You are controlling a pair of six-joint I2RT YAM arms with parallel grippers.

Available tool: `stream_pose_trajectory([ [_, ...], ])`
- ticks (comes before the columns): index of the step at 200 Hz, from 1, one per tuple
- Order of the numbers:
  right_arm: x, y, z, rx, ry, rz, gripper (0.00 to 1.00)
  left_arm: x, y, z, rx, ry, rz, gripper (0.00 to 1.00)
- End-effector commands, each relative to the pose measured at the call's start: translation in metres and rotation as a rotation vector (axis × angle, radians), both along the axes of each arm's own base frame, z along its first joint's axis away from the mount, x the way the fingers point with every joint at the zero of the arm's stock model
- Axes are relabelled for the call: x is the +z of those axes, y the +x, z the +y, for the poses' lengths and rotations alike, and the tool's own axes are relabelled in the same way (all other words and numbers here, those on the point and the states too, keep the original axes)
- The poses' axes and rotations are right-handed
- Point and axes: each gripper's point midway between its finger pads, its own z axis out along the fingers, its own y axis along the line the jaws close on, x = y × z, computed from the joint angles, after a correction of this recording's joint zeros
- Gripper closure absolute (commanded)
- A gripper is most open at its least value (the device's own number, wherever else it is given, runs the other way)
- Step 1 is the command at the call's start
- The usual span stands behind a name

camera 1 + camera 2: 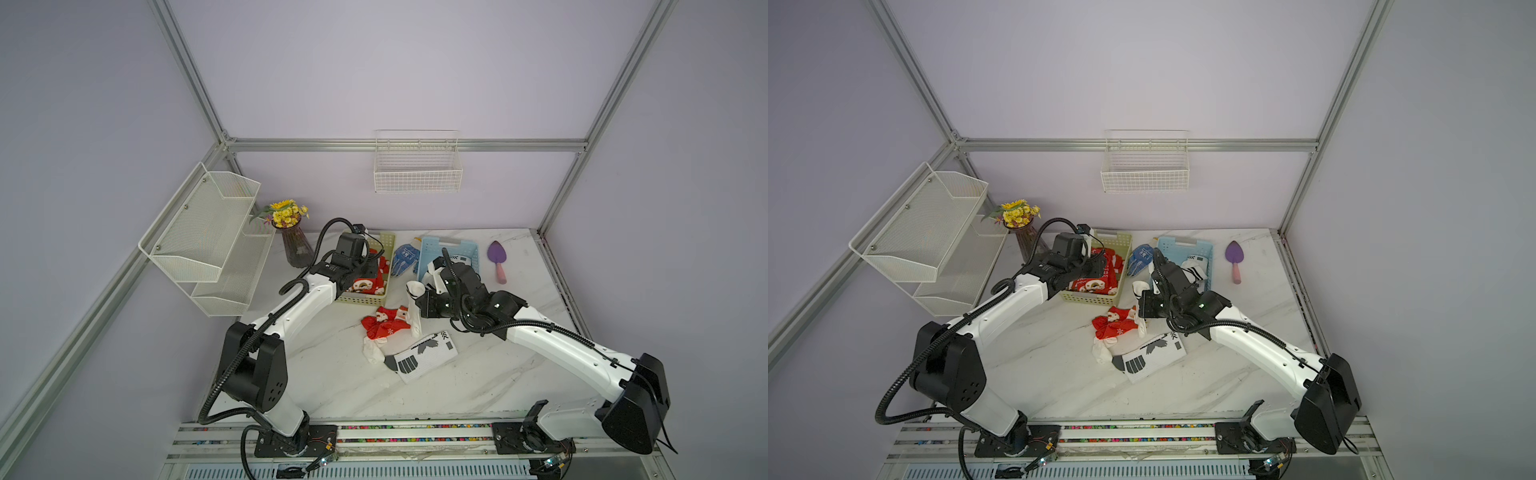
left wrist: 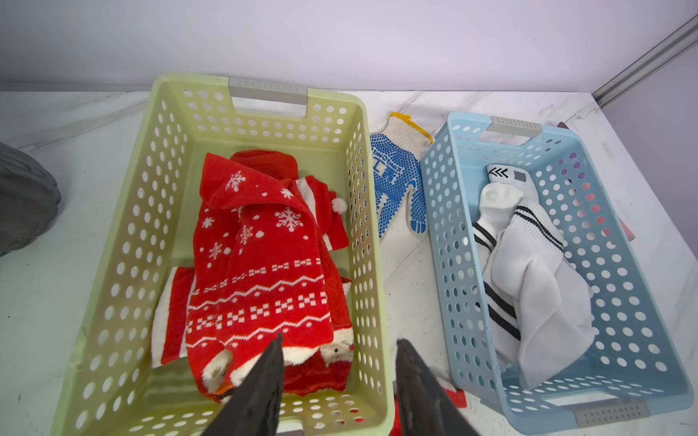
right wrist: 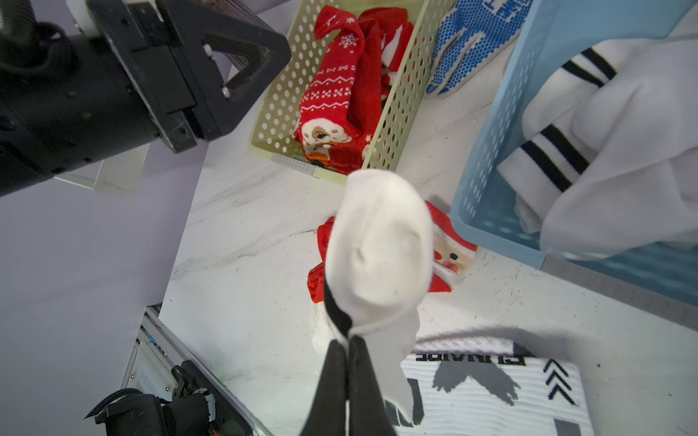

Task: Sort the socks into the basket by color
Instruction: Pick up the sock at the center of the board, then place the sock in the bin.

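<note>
Showing the right pincer [image 3: 347, 339] closed tight on a fold of a white sock [image 3: 377, 245], which is held raised above the middle of the bench [image 1: 332, 374], just before the blue basket [image 2: 449, 241] at the far edge. The left pincer [image 2: 340, 341] is seen half spread and empty over the green basket [image 2: 124, 264] of red socks [image 2: 264, 264]. The hanging tail is draped beside a red Santa sock [image 1: 382, 324]; contact cannot be confirmed. Should the tail snag it, red could be dragged into blue. With so small a pinch, slippage is possible, and the tail may be left over the basket's near rim.
</note>
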Motion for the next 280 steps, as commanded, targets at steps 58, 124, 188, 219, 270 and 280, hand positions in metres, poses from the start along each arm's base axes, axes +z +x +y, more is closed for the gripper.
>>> stream_pose_trajectory([
  [58, 0.020, 0.027, -0.016, -0.021, -0.013, -0.048, 0.95, 0.014, -0.010, -0.003, 0.010, -0.017, -0.046, 0.52],
  [124, 0.041, 0.056, -0.048, -0.082, 0.000, -0.091, 0.95, 0.010, -0.010, -0.010, 0.001, -0.025, -0.033, 0.52],
  [188, 0.043, 0.090, -0.073, -0.137, -0.024, -0.111, 0.95, 0.010, -0.015, -0.012, -0.001, -0.029, -0.032, 0.52],
  [219, 0.038, 0.105, -0.078, -0.148, -0.033, -0.112, 0.95, 0.008, -0.019, -0.011, 0.000, -0.034, -0.025, 0.52],
  [270, 0.031, 0.124, -0.080, -0.160, -0.034, -0.110, 0.95, 0.008, -0.023, -0.011, 0.001, -0.039, -0.023, 0.52],
  [280, 0.029, 0.126, -0.080, -0.162, -0.034, -0.109, 0.95, 0.008, -0.024, -0.011, 0.000, -0.041, -0.023, 0.52],
])
